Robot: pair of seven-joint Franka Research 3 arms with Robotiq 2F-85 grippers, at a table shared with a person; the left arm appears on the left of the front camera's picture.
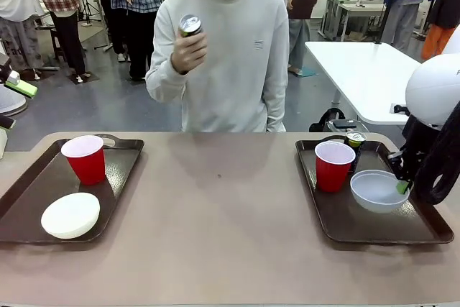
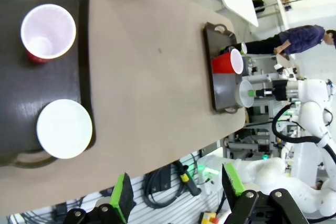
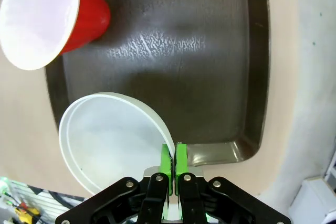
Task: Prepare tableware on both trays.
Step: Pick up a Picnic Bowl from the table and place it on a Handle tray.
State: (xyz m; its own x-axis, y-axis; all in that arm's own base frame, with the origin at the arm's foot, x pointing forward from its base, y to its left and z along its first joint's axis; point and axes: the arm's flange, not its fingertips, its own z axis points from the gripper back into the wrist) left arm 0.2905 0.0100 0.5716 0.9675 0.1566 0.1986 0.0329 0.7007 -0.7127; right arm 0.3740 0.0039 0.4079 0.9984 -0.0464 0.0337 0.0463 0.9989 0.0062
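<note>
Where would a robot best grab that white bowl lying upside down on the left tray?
Probably from straight above, with the gripper's fingers spanning the bowl's outer sides low down. It lies upside down on the left tray, so its rim sits against the tray floor and gives no edge to pinch. The red cup stands apart toward the far end, leaving room.

Each tray point(image 1: 29, 199) point(image 1: 424, 231) holds red cup point(image 1: 85, 158) point(image 1: 334, 165), white bowl point(image 1: 70, 215) point(image 1: 379, 190); right adds can point(image 1: 355, 139)
</note>
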